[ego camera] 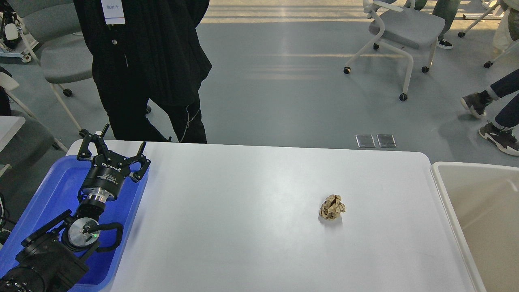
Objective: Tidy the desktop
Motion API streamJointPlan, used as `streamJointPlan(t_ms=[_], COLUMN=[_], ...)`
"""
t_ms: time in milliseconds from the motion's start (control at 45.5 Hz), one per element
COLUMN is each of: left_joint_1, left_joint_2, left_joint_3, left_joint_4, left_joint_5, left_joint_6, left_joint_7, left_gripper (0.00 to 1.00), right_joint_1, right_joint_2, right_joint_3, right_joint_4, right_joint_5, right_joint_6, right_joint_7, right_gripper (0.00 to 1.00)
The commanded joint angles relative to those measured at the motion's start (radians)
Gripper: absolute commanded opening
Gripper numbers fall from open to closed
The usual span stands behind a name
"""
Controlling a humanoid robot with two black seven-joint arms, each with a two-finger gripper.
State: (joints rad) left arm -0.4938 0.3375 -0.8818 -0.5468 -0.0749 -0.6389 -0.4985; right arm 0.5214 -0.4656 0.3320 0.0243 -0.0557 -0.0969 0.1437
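The white desktop point(251, 227) fills the middle of the head view. A crumpled brown paper ball point(332, 207) lies on it, right of centre. My left gripper point(121, 140) is open and empty, held over the far end of the blue tray point(52, 190) at the desktop's left edge, far from the paper ball. My right arm and gripper are out of view.
A beige open bin point(482, 211) stands against the desktop's right edge. A person in black point(146, 69) stands right behind the far left edge. Chairs point(401, 28) and another person's feet point(494, 121) are on the floor beyond.
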Motion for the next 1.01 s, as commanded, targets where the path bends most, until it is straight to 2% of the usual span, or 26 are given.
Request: streamJointPlan(t_ms=[0,132,242,352,527,659,857,901,989], left_joint_1=[0.000,0.000,0.001,0.001,0.000,0.001,0.001,0.001,0.000], left_joint_2=[0.000,0.000,0.000,0.000,0.000,0.000,0.000,0.000,0.000], left_joint_3=[0.000,0.000,0.000,0.000,0.000,0.000,0.000,0.000,0.000], left_joint_4=[-0.001,0.001,0.001,0.001,0.001,0.001,0.001,0.001,0.001], left_joint_5=[0.000,0.000,-0.002,0.000,0.000,0.000,0.000,-0.002,0.000], left_joint_6=[0.001,0.001,0.001,0.001,0.001,0.001,0.001,0.002,0.001], left_joint_7=[0.000,0.000,0.000,0.000,0.000,0.000,0.000,0.000,0.000], left_gripper=[1.00,1.00,1.00,1.00,1.00,1.00,1.00,1.00,1.00], right_joint_1=[0.038,-0.001,-0.093,-0.139,-0.208,-0.253,-0.270,-0.271,-0.271], right_joint_2=[-0.059,-0.183,-0.225,-0.199,-0.061,0.005,0.108,0.110,0.111], right_joint_3=[0.100,0.390,0.623,0.807,1.091,1.164,1.173,1.155,1.119], right_joint_4=[0.025,0.282,0.477,0.578,0.710,0.850,0.944,0.942,0.936], right_joint_5=[0.031,0.014,-0.013,-0.062,-0.260,-0.432,-0.446,-0.447,-0.449], right_joint_6=[0.048,0.094,0.094,0.095,0.102,0.140,0.255,0.267,0.287], right_joint_7=[-0.001,0.004,0.007,0.007,0.007,0.004,0.014,0.028,0.083], right_gripper=[1.00,1.00,1.00,1.00,1.00,1.00,1.00,1.00,1.00])
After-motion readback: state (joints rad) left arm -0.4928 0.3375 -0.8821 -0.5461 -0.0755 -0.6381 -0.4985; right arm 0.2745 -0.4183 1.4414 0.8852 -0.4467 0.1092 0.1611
